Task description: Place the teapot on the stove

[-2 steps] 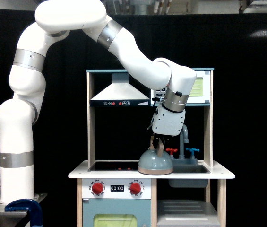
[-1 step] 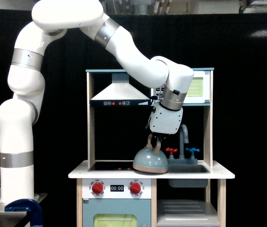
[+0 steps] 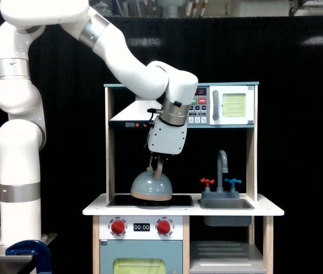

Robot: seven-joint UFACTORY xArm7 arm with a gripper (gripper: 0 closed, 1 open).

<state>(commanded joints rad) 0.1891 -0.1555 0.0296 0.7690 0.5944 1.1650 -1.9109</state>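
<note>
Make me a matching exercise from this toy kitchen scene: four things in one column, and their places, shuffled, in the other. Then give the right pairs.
Things
1. teapot
2. faucet
3. microwave
4. red knobs

Places
A. on the upper shelf, at the exterior view's right
B. on the front panel below the countertop, either side of the timer display
C. over the stove, handle held in the gripper
D. standing behind the sink

Pairs
1-C, 2-D, 3-A, 4-B
</note>
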